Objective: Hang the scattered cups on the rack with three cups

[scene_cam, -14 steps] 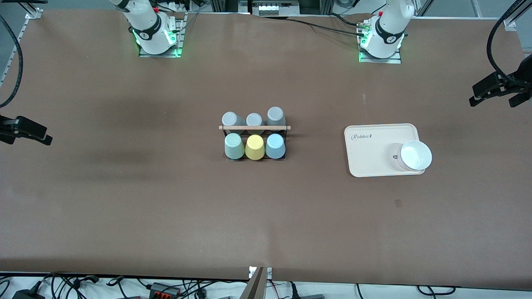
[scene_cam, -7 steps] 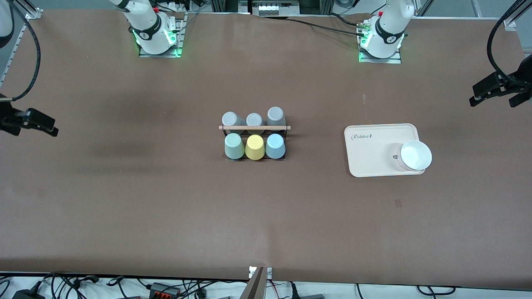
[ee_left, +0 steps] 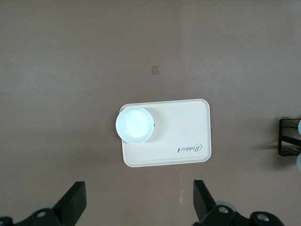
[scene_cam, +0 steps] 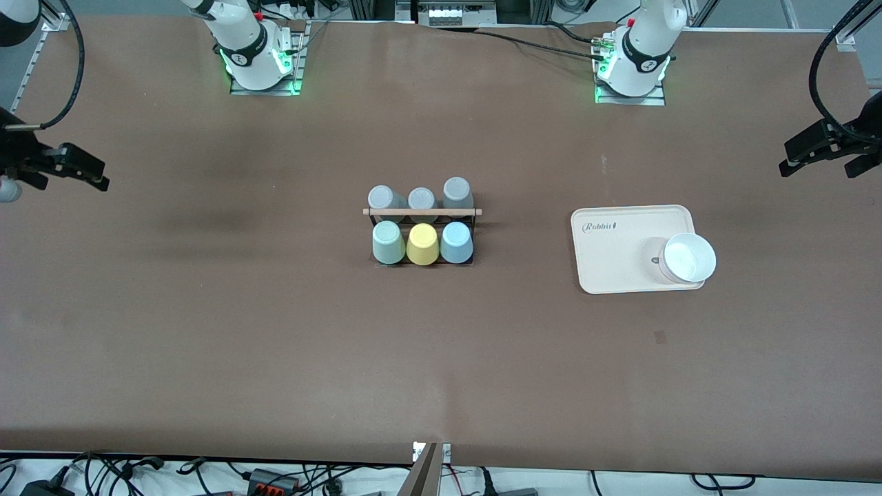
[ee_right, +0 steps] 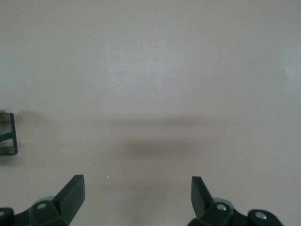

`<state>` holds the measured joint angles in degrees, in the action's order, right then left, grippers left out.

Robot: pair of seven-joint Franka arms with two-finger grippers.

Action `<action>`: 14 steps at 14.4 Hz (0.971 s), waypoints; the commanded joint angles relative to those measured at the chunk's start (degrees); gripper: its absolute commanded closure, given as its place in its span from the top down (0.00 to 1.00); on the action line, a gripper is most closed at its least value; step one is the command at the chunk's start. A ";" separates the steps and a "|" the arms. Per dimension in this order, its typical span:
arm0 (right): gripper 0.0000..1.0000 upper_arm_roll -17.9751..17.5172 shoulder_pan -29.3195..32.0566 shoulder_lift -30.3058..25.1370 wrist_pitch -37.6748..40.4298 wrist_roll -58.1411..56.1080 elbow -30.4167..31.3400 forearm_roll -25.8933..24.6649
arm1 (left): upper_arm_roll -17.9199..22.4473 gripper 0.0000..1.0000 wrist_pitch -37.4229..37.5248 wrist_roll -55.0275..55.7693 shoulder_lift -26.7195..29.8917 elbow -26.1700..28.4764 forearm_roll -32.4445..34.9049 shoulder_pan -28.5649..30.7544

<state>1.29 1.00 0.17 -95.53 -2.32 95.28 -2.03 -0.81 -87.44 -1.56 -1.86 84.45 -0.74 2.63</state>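
The black wire rack (scene_cam: 422,212) with its wooden rod stands mid-table. Its row nearer the camera holds three upside-down cups on pegs: the mint green cup (scene_cam: 388,242) at the right arm's end, a yellow cup (scene_cam: 422,244) in the middle and the light blue cup (scene_cam: 455,242) at the left arm's end. My left gripper (scene_cam: 785,160) is open and empty, high over the left arm's end of the table (ee_left: 138,209). My right gripper (scene_cam: 103,176) is open and empty, high over the right arm's end (ee_right: 136,197). An edge of the rack shows in each wrist view (ee_left: 288,136) (ee_right: 9,134).
Three grey cups (scene_cam: 422,198) sit on the rack's row farther from the camera. A cream tray (scene_cam: 620,241) lies toward the left arm's end, with a white bowl (scene_cam: 688,257) on its corner nearer the camera. Both also show in the left wrist view: tray (ee_left: 188,141), bowl (ee_left: 135,124).
My right gripper has moved farther from the camera and a little toward the table's middle. The left gripper and the cups have not moved.
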 commanded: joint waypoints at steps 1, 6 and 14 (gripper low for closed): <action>1.00 -0.15 0.14 -3.51 -0.71 -2.24 4.04 2.02 | -0.33 1.00 0.87 -0.11 -0.69 -1.66 1.35 0.27; 1.00 0.11 0.23 -3.77 0.70 -2.34 2.81 2.29 | -0.33 1.00 0.87 -0.11 -0.69 -1.66 1.26 0.27; 1.00 -0.15 0.14 -4.48 0.79 -2.08 3.42 1.50 | -0.33 1.00 0.87 -0.11 -0.69 -1.66 1.26 0.27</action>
<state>1.14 1.01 -2.88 -94.98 -3.48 97.39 -0.49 -0.81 -87.44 -1.56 -1.89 84.44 -0.74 2.64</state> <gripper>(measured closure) 0.000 0.000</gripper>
